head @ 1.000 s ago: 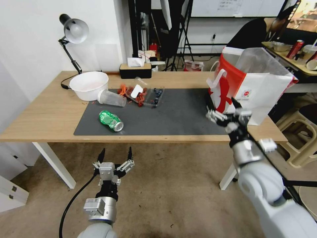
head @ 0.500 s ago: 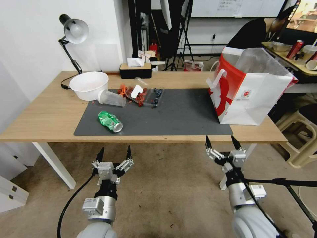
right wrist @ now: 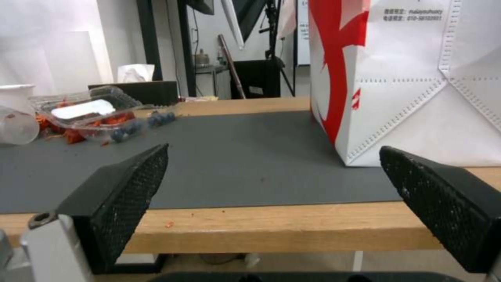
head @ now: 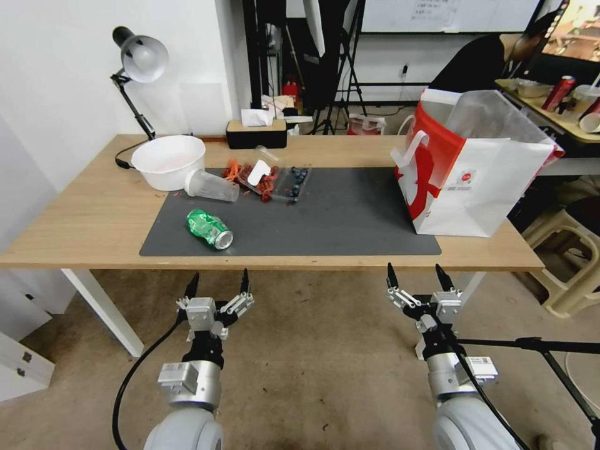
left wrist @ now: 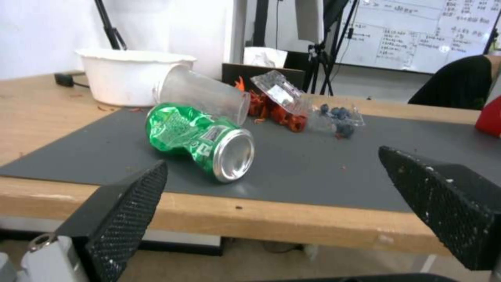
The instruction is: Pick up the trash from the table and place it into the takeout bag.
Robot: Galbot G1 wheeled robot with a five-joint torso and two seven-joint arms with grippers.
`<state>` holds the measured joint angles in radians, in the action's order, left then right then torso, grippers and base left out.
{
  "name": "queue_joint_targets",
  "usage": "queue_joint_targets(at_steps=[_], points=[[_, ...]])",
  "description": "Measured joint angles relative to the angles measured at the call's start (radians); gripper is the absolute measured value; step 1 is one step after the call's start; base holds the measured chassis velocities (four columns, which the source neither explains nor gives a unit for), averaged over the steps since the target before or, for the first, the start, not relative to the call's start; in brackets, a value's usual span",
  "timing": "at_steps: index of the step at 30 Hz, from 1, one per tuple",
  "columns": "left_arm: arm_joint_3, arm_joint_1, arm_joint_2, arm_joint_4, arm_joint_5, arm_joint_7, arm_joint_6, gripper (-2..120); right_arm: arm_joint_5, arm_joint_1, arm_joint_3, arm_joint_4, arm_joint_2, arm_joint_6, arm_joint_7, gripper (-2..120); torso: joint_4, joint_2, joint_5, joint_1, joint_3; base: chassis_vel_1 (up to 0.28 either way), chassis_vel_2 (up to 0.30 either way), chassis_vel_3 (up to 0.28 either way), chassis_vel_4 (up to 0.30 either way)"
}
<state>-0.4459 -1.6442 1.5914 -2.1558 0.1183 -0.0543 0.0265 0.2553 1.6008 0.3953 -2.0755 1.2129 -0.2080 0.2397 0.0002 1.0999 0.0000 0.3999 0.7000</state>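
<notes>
Hovering in front of the table's (head: 75, 231) near edge, the left gripper (head: 217, 289) and right gripper (head: 417, 279) point forward, spread wide, empty. The dented green soda can (head: 209, 228) lies on the dark grey mat (head: 337, 212); the red-and-white paper takeout bag (head: 475, 169) stands right.

Dented glossy metal can (head: 210, 229) — perhaps aluminium

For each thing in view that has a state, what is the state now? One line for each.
left gripper: open, empty, in front of the table's near edge
right gripper: open, empty, in front of the table's near edge
green can: dented, lying on its side on the mat
clear plastic cup: tipped over, against the white bowl
white bowl: upright
clamshell box: lid open
takeout bag: upright, mouth open
</notes>
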Motion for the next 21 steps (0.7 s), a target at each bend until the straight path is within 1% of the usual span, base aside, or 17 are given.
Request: queue_joint_targets(at_steps=[1, 2, 5, 6, 9, 10, 12, 13, 16, 17, 19, 20, 21], points=[[0.0, 0.015, -0.008, 0.0, 0.017, -0.006, -0.018, 100, -0.001, 0.0, -0.001, 0.0, 0.001, 0.0, 0.001, 100, -0.0001, 0.0, -0.0002, 0.0, 0.0, 0.0, 0.0, 0.0, 0.0], [0.0, 0.015, -0.008, 0.0, 0.017, -0.006, -0.018, 100, -0.001, 0.0, -0.001, 0.0, 0.001, 0.0, 0.001, 100, -0.0001, 0.0, -0.0002, 0.0, 0.0, 0.0, 0.0, 0.0, 0.0], [0.001, 0.05, -0.028, -0.002, 0.055, -0.028, -0.065, 100, -0.006, 0.003, -0.001, 0.0, 0.005, 0.001, 0.003, 100, -0.0002, 0.0, 0.0, 0.0, 0.0, 0.0, 0.0, 0.0, 0.0], [0.001, 0.05, -0.028, -0.002, 0.055, -0.028, -0.065, 100, -0.006, 0.003, -0.001, 0.0, 0.005, 0.001, 0.003, 100, -0.0002, 0.0, 0.0, 0.0, 0.0, 0.0, 0.0, 0.0, 0.0], [0.008, 0.101, -0.048, -0.009, 0.112, -0.078, -0.133, 100, -0.015, 0.008, -0.001, 0.0, 0.012, 0.002, 0.005, 100, -0.0002, 0.0, 0.0, 0.0, 0.0, 0.0, 0.0, 0.0, 0.0], [0.008, 0.101, -0.048, -0.009, 0.112, -0.078, -0.133, 100, -0.015, 0.008, -0.001, 0.0, 0.012, 0.002, 0.005, 100, -0.0002, 0.0, 0.0, 0.0, 0.0, 0.0, 0.0, 0.0, 0.0], [0.016, 0.141, -0.059, -0.007, 0.156, -0.115, -0.179, 100, -0.021, 0.006, -0.002, -0.002, 0.017, 0.006, 0.007, 100, -0.0002, 0.0, -0.0001, 0.0, 0.0, 0.0, 0.0, 0.0, 0.0], [0.016, 0.141, -0.059, -0.007, 0.156, -0.115, -0.179, 100, -0.021, 0.006, -0.002, -0.002, 0.017, 0.006, 0.007, 100, -0.0002, 0.0, -0.0001, 0.0, 0.0, 0.0, 0.0, 0.0, 0.0], [0.023, 0.189, -0.069, 0.009, 0.208, -0.151, -0.222, 100, -0.029, 0.001, -0.007, -0.002, 0.024, 0.012, 0.01, 100, -0.0001, 0.0, 0.0, 0.0, 0.0, 0.0, 0.0, 0.0, 0.0], [0.023, 0.189, -0.069, 0.009, 0.208, -0.151, -0.222, 100, -0.029, 0.001, -0.007, -0.002, 0.024, 0.012, 0.01, 100, -0.0001, 0.0, 0.0, 0.0, 0.0, 0.0, 0.0, 0.0, 0.0], [0.026, 0.221, -0.08, 0.027, 0.238, -0.171, -0.244, 100, -0.034, 0.0, -0.009, -0.001, 0.027, 0.015, 0.011, 100, -0.0002, 0.0, -0.0001, 0.0, 0.0, 0.0, 0.0, 0.0, 0.0], [0.027, 0.243, -0.092, 0.039, 0.261, -0.191, -0.262, 100, -0.037, 0.0, -0.011, -0.001, 0.03, 0.017, 0.013, 100, -0.0002, 0.0, 0.0, 0.0, 0.0, 0.0, 0.0, 0.0, 0.0], [0.027, 0.243, -0.092, 0.039, 0.261, -0.191, -0.262, 100, -0.037, 0.0, -0.011, -0.001, 0.03, 0.017, 0.013, 100, -0.0002, 0.0, 0.0, 0.0, 0.0, 0.0, 0.0, 0.0, 0.0]])
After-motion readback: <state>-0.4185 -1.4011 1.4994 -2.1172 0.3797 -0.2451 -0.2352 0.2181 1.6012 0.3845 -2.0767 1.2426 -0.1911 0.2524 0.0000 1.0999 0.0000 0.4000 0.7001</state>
